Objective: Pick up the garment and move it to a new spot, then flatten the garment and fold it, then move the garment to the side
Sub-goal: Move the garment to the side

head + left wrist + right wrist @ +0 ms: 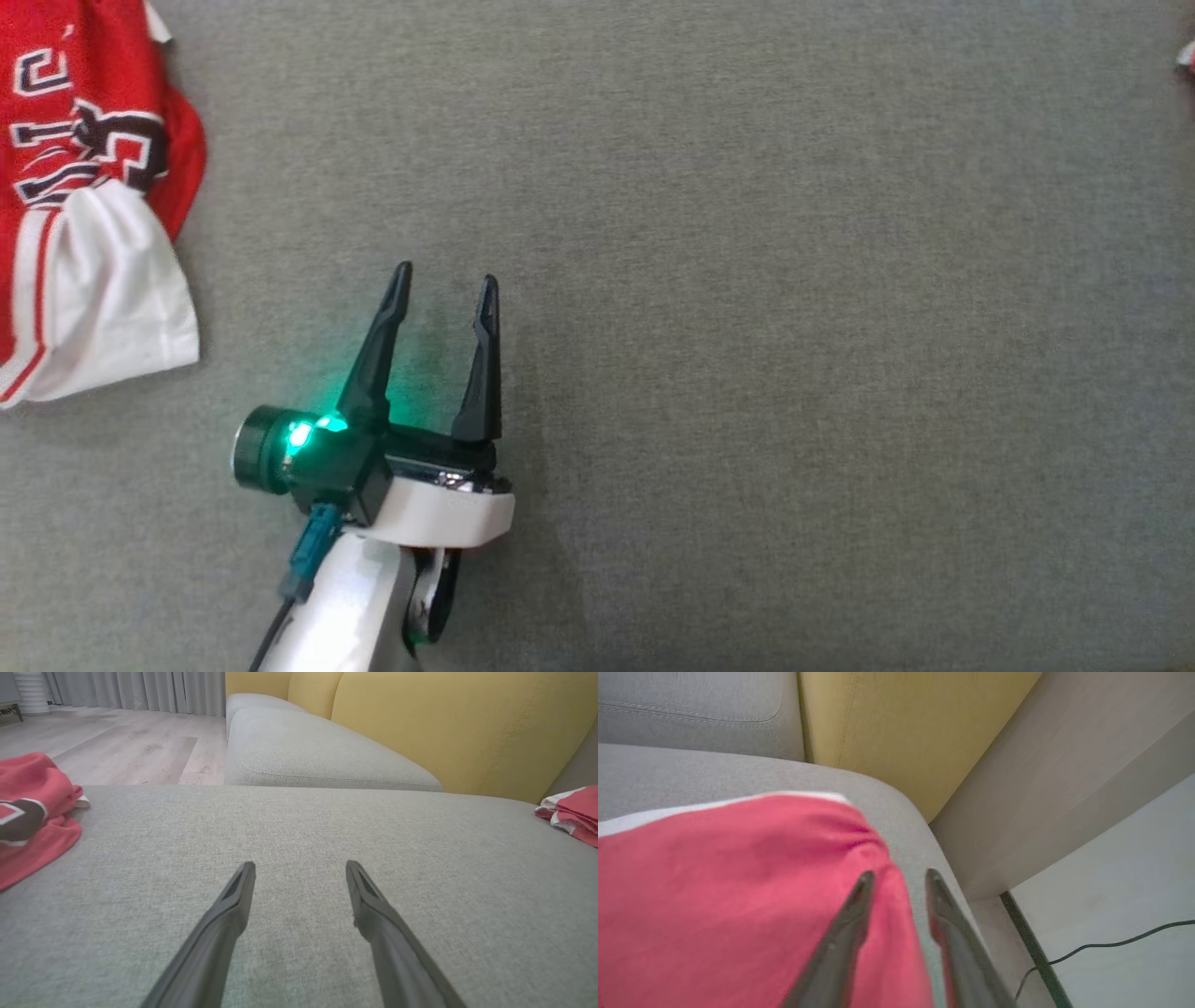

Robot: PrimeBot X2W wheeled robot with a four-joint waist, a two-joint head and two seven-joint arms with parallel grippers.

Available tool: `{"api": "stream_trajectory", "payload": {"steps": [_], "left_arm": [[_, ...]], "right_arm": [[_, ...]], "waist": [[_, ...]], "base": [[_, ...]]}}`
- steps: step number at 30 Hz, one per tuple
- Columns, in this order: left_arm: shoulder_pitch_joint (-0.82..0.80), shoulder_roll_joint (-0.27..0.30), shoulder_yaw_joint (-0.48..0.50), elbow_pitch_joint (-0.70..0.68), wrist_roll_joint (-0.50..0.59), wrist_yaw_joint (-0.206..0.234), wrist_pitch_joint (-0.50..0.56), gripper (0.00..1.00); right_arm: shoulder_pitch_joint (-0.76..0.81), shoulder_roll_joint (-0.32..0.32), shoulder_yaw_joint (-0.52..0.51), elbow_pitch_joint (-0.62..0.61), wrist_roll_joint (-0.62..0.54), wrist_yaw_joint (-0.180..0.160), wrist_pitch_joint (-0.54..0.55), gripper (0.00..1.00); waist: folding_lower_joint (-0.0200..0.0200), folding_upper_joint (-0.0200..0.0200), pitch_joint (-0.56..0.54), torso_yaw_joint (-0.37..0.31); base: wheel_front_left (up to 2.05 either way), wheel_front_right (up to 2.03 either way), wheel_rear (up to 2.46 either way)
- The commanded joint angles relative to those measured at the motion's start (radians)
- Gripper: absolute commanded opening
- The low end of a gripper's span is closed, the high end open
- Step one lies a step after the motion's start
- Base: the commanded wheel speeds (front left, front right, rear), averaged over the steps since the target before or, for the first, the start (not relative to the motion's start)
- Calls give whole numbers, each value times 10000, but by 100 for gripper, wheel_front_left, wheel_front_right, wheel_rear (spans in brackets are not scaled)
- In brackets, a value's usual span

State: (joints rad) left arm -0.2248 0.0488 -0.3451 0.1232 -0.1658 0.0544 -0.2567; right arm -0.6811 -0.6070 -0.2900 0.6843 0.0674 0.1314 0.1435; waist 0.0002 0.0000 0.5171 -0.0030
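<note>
Garment [738, 896] beneath our right pincer [899, 873]: the fingers stand parted over its red cloth, seemingly gripping nothing, at the corner of the grey sofa cushion [691, 770]. We judge the move aside nearly done; next, lift clear without snagging. Our left pincer [445, 273] hovers released, well apart.
</note>
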Motion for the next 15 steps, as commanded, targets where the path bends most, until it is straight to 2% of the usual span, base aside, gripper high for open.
{"api": "stream_trajectory", "payload": {"steps": [1,4,8,12,15], "left_arm": [[-62,14,181,-232,-68,78,-51,100],[11,14,123,-158,-136,142,-51,100],[315,14,197,-75,-127,252,-51,100],[692,14,444,4,-147,365,-51,100],[987,14,726,125,-235,474,-51,100]], "right_arm": [[447,-171,-233,-495,-281,-7,117,100],[907,399,-748,-1249,-879,-7,318,100],[1673,1478,-944,-2423,-1227,-7,368,100],[2425,2563,-243,-3149,-1091,-7,152,100],[2797,3300,534,-3141,-967,-7,-310,100]], "waist": [[-2,0,-124,105],[-2,0,-482,259],[-2,0,-1125,466],[-2,0,-1766,589],[-2,0,-2295,620]], "base": [[0,0,0],[0,0,0],[0,0,0],[0,0,0],[0,0,0]]}}
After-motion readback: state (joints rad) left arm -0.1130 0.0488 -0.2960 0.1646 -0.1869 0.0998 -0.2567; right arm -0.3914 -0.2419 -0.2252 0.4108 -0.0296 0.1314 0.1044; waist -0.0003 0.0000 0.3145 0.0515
